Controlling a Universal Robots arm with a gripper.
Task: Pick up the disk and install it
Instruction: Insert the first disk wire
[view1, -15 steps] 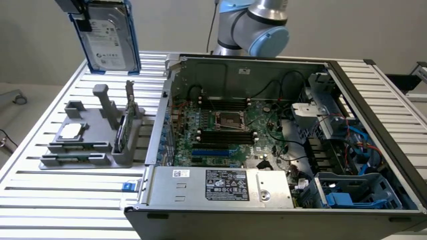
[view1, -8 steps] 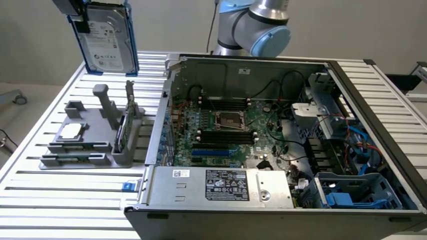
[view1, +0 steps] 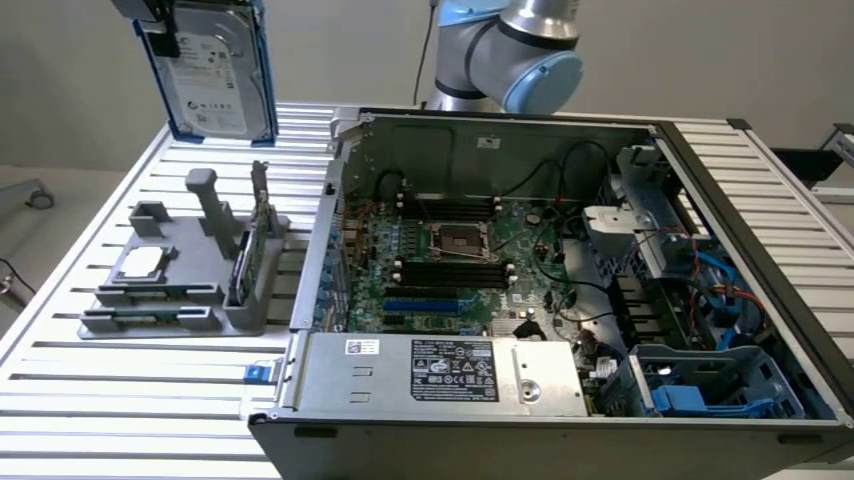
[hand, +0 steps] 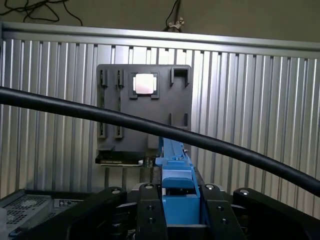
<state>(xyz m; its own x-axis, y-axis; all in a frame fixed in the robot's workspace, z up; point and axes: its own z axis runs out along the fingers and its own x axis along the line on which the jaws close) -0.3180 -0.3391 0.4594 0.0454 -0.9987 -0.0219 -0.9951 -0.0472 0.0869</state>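
Pinched the disk (view1: 214, 72) in the claw (view1: 160, 35) at the exterior view's far left, upright, label facing out, hanging well clear of the slatted surface (view1: 80, 400) and the grey holder (view1: 174, 295) below. Judged it dense, rigid and shock-sensitive, with smooth metal faces likely slippery; best taken by the blue plastic frame's edges, as seen in the wrist view, squeezed between both fingers (hand: 148, 215). Reached toward that same side from the arm's joint (view1: 514, 60) behind the open computer case (view1: 561, 300), wrist raised high, claw pointing down at the surface.
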